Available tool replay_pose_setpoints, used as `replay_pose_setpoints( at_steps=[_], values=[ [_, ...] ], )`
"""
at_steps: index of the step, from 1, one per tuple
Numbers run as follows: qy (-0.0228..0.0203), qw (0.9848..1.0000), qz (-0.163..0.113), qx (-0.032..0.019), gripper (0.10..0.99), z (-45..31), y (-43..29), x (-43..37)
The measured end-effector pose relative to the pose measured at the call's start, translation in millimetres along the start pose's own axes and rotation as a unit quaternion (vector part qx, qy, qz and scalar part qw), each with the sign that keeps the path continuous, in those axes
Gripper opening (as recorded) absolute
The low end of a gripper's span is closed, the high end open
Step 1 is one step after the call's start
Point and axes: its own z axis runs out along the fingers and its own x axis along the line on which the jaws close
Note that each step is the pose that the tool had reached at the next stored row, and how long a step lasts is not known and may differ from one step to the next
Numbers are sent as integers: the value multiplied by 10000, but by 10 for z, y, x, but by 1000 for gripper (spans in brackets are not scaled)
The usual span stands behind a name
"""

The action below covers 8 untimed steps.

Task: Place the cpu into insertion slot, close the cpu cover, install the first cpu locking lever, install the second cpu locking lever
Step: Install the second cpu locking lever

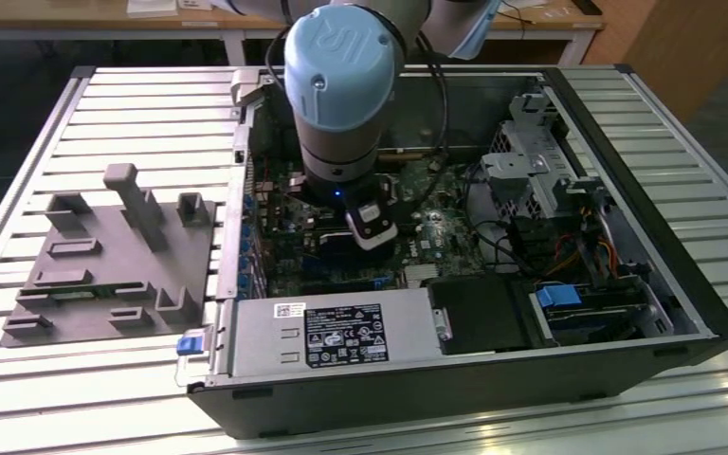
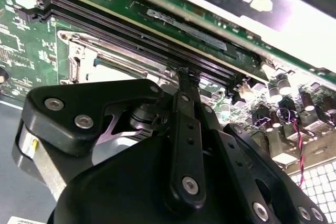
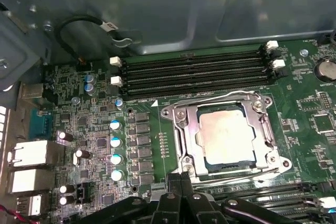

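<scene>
Two steps look done | cpu (image 3: 226,134) sits in insertion slot (image 3: 185,135) | cpu cover (image 3: 261,120) down | levers maybe unlocked | gripper (image 3: 181,179) fingers pinched shut, holding nothing

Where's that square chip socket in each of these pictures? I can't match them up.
First wrist view: the insertion slot sits beside the long memory slots.
Second wrist view: its silver frame peeks out past the tool.
Exterior view: hidden beneath the arm.
Shared landmark: the memory slots, in both wrist views.
</scene>
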Motion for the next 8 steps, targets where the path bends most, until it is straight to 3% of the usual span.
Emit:
replay_pose_setpoints(
  at_steps=[8],
  values=[
    [-9,10000,-3,-1,102,31,4,49]
  ],
)
